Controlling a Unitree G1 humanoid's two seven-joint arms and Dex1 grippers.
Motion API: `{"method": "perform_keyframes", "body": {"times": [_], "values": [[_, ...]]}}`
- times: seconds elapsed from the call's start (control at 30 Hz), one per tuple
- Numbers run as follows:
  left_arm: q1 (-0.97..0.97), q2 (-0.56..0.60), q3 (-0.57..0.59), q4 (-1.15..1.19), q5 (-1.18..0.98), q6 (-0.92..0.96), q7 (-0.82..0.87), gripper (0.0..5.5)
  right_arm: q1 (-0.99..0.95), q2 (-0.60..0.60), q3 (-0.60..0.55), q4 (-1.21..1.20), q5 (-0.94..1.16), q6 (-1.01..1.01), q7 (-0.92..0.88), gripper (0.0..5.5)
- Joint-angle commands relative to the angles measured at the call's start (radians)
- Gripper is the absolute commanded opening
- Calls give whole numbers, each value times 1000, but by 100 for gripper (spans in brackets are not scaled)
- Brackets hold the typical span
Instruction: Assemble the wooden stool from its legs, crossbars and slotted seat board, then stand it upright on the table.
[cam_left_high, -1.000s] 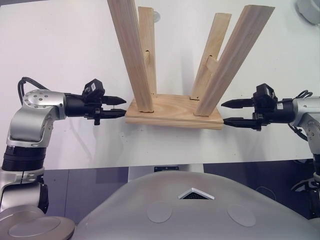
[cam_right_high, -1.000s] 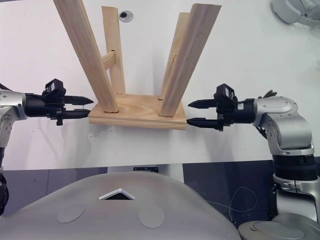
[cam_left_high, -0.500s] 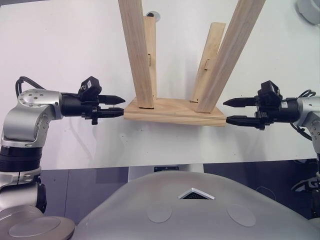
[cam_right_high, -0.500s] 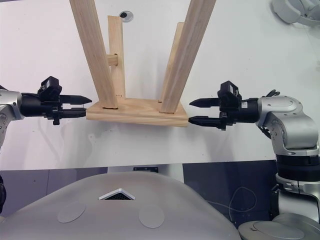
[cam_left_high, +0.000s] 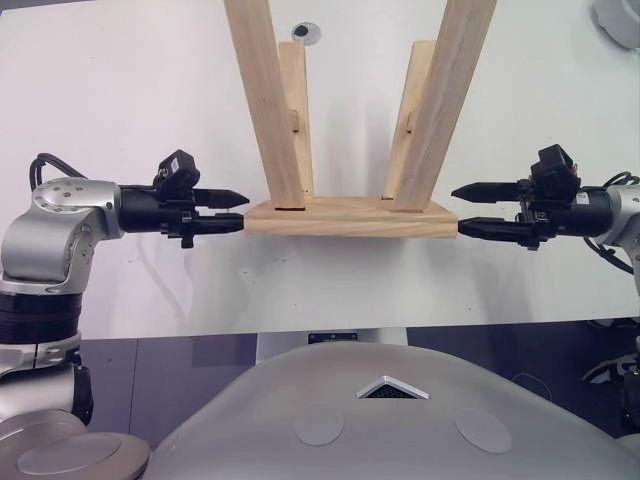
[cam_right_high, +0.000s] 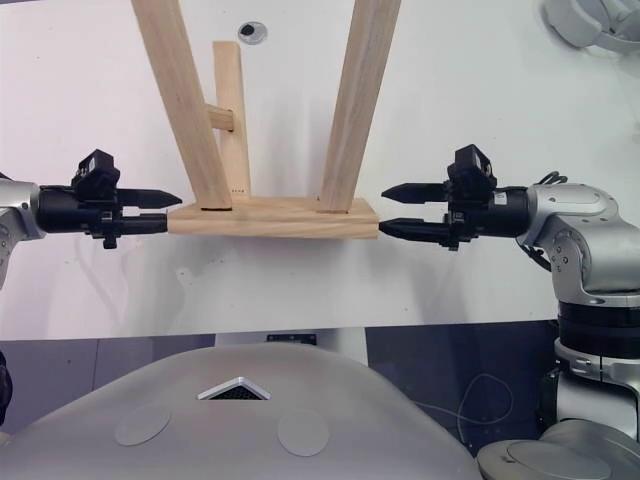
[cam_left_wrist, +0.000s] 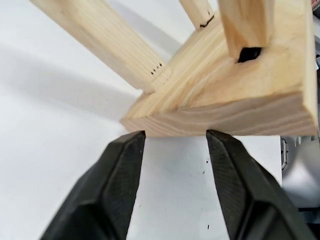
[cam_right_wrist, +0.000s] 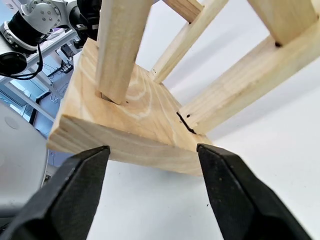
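The wooden stool hangs on its side over the white table (cam_left_high: 120, 90), its slotted seat board (cam_left_high: 350, 215) level and seen almost edge-on. Its legs (cam_left_high: 262, 100) rise out of the top of the view, and a crossbar (cam_right_high: 220, 118) joins the two on the left. My left gripper (cam_left_high: 232, 207) is open, its fingertips (cam_left_wrist: 131, 145) against the board's left end. At the board's right end my right gripper (cam_left_high: 460, 208) is open too, with its fingertips (cam_right_wrist: 97, 155) at that edge. The board sits pinched between the two arms.
A round grommet hole (cam_left_high: 306, 32) lies in the table behind the stool. A white object (cam_left_high: 620, 15) rests at the far right corner. The table's front edge (cam_left_high: 320, 325) runs just below the grippers.
The stool has tipped away from me: the seat board's face showed before and now only its edge does, and the legs lie flatter. Both grippers stayed at the board's ends and rose slightly.
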Motion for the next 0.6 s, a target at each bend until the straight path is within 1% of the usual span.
{"method": "perform_keyframes", "body": {"times": [0.03,0.3,0.43,0.6], "values": [[-39,-75,-50,-69,-115,2,-54,229,-9,42,68,-73,55,-23,24,330],[-13,-62,-68,-89,-95,-16,-61,229,-24,42,51,-69,75,-15,21,330],[4,-53,-64,-83,-75,-44,-59,229,-1,30,27,-57,47,-49,11,330],[-36,0,-27,68,-5,-144,-79,229,122,14,-61,-49,-28,-165,-69,330]]}}
